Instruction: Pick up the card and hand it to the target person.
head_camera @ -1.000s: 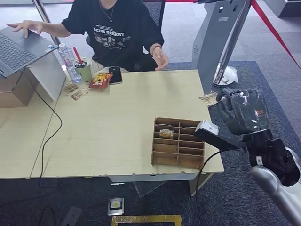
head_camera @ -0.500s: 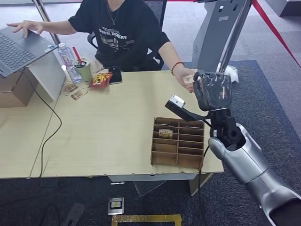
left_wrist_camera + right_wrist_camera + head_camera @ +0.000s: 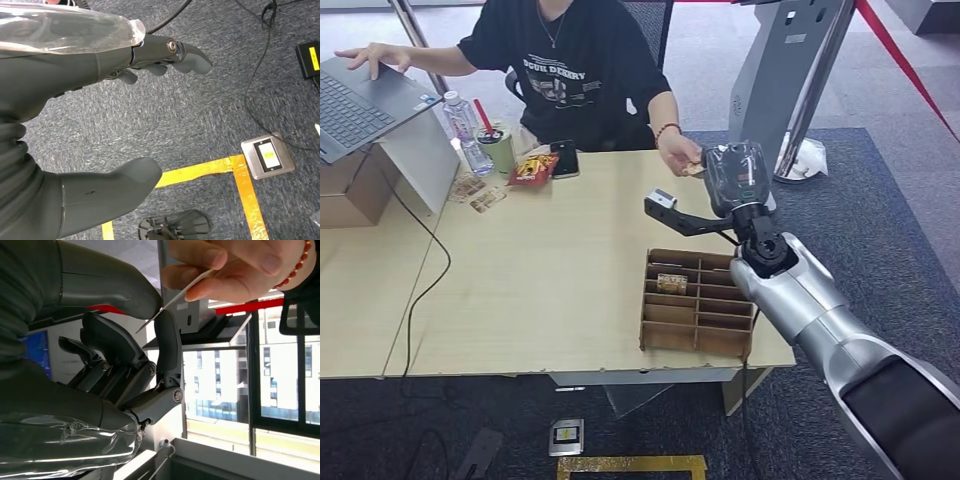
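My right hand is raised over the far right part of the table, in front of the seated person. The card sticks out of it toward the person. In the right wrist view the thin card has one end pinched between my thumb and a finger of my right hand. The person's hand grips the card's other end; the same hand reaches over the table edge. My left hand hangs over the carpet with its fingers apart, holding nothing.
A cardboard divider box sits on the wooden table just below my right arm. A laptop, bottle, cup, snack pack and phone lie at the far left. A grey stand rises beyond the table.
My right arm has swung from the table's right edge forward and left, carrying the card to the person. The person's hand has reached out and taken hold of the card.
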Action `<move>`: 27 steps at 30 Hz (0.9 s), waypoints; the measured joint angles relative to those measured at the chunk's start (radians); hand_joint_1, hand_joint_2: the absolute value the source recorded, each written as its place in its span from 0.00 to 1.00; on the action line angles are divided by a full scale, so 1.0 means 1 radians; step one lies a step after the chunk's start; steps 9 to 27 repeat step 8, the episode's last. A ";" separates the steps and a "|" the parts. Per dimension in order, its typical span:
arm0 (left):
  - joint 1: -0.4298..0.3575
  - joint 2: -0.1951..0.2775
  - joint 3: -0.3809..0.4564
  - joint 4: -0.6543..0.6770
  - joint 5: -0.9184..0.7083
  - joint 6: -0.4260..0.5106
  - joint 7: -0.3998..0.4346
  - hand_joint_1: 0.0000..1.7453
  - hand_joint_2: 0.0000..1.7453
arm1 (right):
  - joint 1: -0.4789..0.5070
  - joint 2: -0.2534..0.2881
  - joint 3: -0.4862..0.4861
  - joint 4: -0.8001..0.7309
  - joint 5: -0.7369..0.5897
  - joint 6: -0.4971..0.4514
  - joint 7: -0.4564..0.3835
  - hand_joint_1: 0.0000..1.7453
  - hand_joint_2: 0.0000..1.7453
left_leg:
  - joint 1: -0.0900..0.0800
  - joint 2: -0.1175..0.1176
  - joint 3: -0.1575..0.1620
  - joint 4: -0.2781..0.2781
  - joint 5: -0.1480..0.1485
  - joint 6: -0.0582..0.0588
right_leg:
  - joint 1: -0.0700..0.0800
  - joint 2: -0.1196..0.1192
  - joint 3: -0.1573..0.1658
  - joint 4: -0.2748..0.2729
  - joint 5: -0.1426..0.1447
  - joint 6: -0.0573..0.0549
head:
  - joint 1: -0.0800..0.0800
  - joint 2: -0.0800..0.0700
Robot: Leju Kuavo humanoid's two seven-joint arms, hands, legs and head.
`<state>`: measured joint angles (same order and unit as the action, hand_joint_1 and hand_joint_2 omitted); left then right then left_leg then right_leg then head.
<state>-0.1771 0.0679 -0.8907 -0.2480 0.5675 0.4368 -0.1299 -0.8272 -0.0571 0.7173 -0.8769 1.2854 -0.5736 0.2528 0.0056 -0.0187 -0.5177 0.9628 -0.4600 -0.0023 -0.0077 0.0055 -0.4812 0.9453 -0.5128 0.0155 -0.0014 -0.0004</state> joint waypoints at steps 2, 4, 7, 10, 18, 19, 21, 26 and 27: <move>0.001 0.000 0.000 0.000 0.000 0.000 0.002 0.00 1.00 | -0.006 0.010 0.006 0.028 -0.008 -0.001 -0.002 0.48 1.00 | 0.000 0.000 0.000 0.000 0.000 0.000 | 0.000 0.000 0.000 0.000 0.000 0.000 | 0.000 0.000; 0.003 0.000 0.000 0.001 0.001 0.000 0.003 0.00 1.00 | -0.007 0.017 0.011 0.050 -0.017 -0.001 -0.003 0.09 1.00 | 0.000 0.000 0.000 0.000 0.000 0.000 | 0.000 0.000 0.000 0.000 0.000 0.000 | 0.000 0.000; 0.006 0.000 0.000 0.002 0.002 0.000 0.003 0.00 1.00 | -0.007 0.022 0.016 0.069 -0.041 0.002 -0.007 0.00 1.00 | 0.000 0.000 0.000 0.000 0.000 0.000 | 0.000 0.000 -0.001 0.000 0.000 0.000 | 0.000 0.000; 0.007 0.000 0.000 0.002 0.003 0.000 0.003 0.00 1.00 | -0.007 0.022 0.017 0.071 -0.046 0.003 -0.008 0.00 1.00 | 0.000 0.000 0.000 0.000 0.000 0.000 | 0.000 0.000 -0.001 0.000 0.000 0.000 | 0.000 0.000; 0.007 0.000 0.000 0.002 0.003 0.000 0.003 0.00 1.00 | -0.007 0.022 0.017 0.071 -0.046 0.003 -0.008 0.00 1.00 | 0.000 0.000 0.000 0.000 0.000 0.000 | 0.000 0.000 -0.001 0.000 0.000 0.000 | 0.000 0.000; 0.007 0.000 0.000 0.002 0.003 0.000 0.003 0.00 1.00 | -0.007 0.022 0.017 0.071 -0.046 0.003 -0.008 0.00 1.00 | 0.000 0.000 0.000 0.000 0.000 0.000 | 0.000 0.000 -0.001 0.000 0.000 0.000 | 0.000 0.000; 0.007 0.000 0.000 0.002 0.003 0.000 0.003 0.00 1.00 | -0.007 0.022 0.017 0.071 -0.046 0.003 -0.008 0.00 1.00 | 0.000 0.000 0.000 0.000 0.000 0.000 | 0.000 0.000 -0.001 0.000 0.000 0.000 | 0.000 0.000; 0.007 0.000 0.000 0.002 0.003 0.000 0.003 0.00 1.00 | -0.007 0.022 0.017 0.071 -0.046 0.003 -0.008 0.00 1.00 | 0.000 0.000 0.000 0.000 0.000 0.000 | 0.000 0.000 -0.001 0.000 0.000 0.000 | 0.000 0.000; 0.007 0.000 0.000 0.002 0.003 0.000 0.003 0.00 1.00 | -0.007 0.022 0.017 0.071 -0.046 0.003 -0.008 0.00 1.00 | 0.000 0.000 0.000 0.000 0.000 0.000 | 0.000 0.000 -0.001 0.000 0.000 0.000 | 0.000 0.000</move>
